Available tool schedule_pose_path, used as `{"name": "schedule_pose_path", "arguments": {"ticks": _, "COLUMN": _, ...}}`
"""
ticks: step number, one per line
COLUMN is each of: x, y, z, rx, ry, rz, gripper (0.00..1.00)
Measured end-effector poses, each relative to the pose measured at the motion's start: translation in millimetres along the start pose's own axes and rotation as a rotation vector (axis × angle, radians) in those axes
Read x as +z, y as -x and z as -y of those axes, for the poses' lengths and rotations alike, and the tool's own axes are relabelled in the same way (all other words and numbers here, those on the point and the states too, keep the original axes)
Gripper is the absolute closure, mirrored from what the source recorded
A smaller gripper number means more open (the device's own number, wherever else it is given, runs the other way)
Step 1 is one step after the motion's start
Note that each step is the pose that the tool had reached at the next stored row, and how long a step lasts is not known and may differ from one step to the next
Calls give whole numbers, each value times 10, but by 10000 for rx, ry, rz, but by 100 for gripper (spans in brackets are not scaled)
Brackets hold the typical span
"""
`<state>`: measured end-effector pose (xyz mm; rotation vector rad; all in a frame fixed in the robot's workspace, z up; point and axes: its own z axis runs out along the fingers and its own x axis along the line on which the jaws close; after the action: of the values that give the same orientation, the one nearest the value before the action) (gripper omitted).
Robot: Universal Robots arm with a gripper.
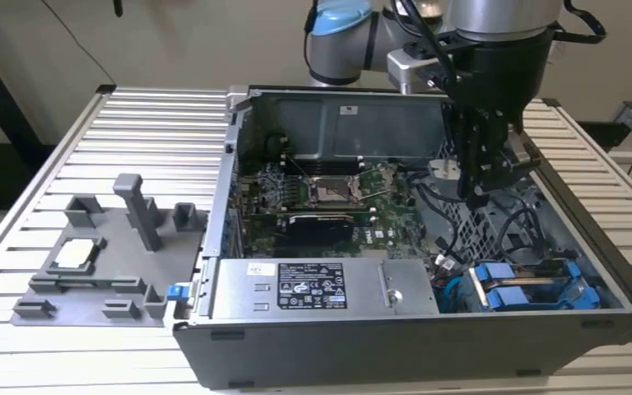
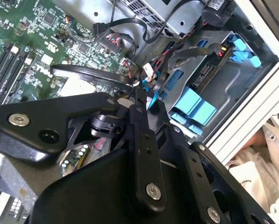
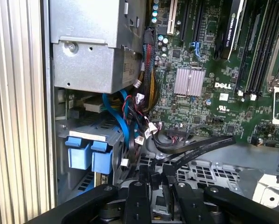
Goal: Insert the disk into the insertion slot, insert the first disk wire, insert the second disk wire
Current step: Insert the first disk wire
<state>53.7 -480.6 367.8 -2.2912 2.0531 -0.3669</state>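
The open computer case (image 1: 228,247) lies on a slatted table. The disk (image 1: 519,290), framed by its bright blue carrier, sits in the insertion slot of the grey drive cage (image 1: 612,288) at the case's corner on the exterior view's right. Its blue tabs show in both wrist views (image 2: 195,105) (image 3: 90,154). Loose wires with white connectors (image 3: 146,127) and a blue cable (image 3: 123,119) hang beside the cage. My gripper (image 1: 479,193) (image 2: 138,91) (image 3: 158,175) hovers inside the case above these wires, part open, with nothing plainly seen between its fingers.
A grey power supply box (image 1: 316,288) with a sticker stands beside the cage. The green motherboard (image 1: 327,197) fills the case floor. Black flat cables (image 3: 195,149) cross a perforated panel (image 1: 480,222) under the gripper. A grey fixture (image 1: 108,255) stands at the exterior view's left.
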Motion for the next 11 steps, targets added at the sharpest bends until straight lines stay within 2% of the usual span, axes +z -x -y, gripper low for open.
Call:
{"name": "schedule_pose_path", "arguments": {"ticks": 7, "x": 0, "y": 0, "z": -1, "rx": 0, "ry": 0, "rz": 0, "gripper": 73}}
{"name": "schedule_pose_path", "arguments": {"ticks": 9, "x": 0, "y": 0, "z": -1, "rx": 0, "ry": 0, "rz": -1, "gripper": 75}}
{"name": "schedule_pose_path", "arguments": {"ticks": 10, "x": 0, "y": 0, "z": -1, "rx": 0, "ry": 0, "rz": 0, "gripper": 82}}
{"name": "schedule_pose_path", "arguments": {"ticks": 11, "x": 0, "y": 0, "z": -2, "rx": 0, "ry": 0, "rz": 0, "gripper": 82}}
